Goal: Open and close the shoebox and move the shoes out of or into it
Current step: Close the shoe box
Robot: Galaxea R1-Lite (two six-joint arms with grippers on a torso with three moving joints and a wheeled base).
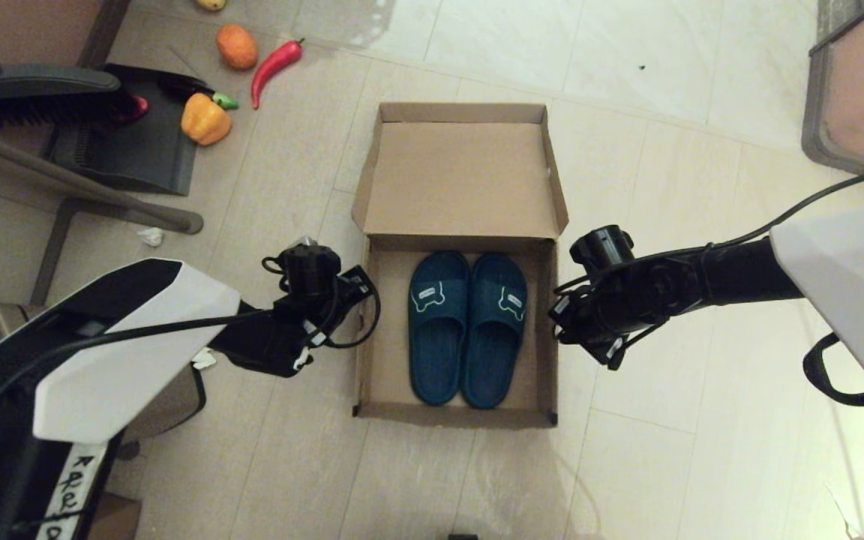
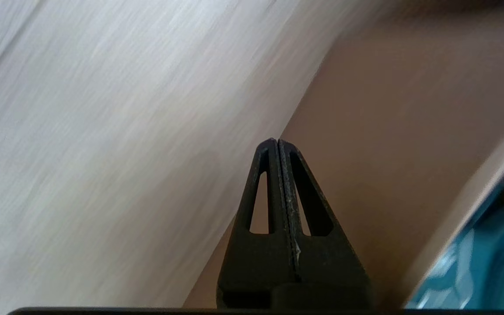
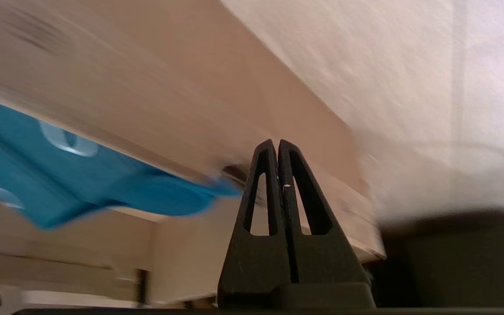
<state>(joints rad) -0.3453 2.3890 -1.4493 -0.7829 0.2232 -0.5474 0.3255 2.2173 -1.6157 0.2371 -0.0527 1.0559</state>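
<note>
The brown cardboard shoebox [image 1: 379,375] lies open on the floor, its hinged lid [image 1: 462,176] folded back on the far side. Both teal slide sandals [image 1: 439,330] [image 1: 496,330] rest side by side inside it, logo straps up. My left gripper [image 2: 277,142] is shut and empty, just outside the shoebox's left wall [image 2: 409,131]. My right gripper [image 3: 277,142] is shut and empty too, just outside the right wall [image 3: 182,109], with a sandal [image 3: 81,188] showing beyond it. In the head view both sets of fingers are hidden under the wrists.
A black dustpan [image 1: 139,142] and brush [image 1: 34,94] lie at the far left, with a yellow pepper [image 1: 205,118], an orange [image 1: 236,46] and a red chilli [image 1: 274,66] nearby. A brown bin [image 1: 859,90] stands at the far right. Crumpled paper [image 1: 151,237] lies on the floor.
</note>
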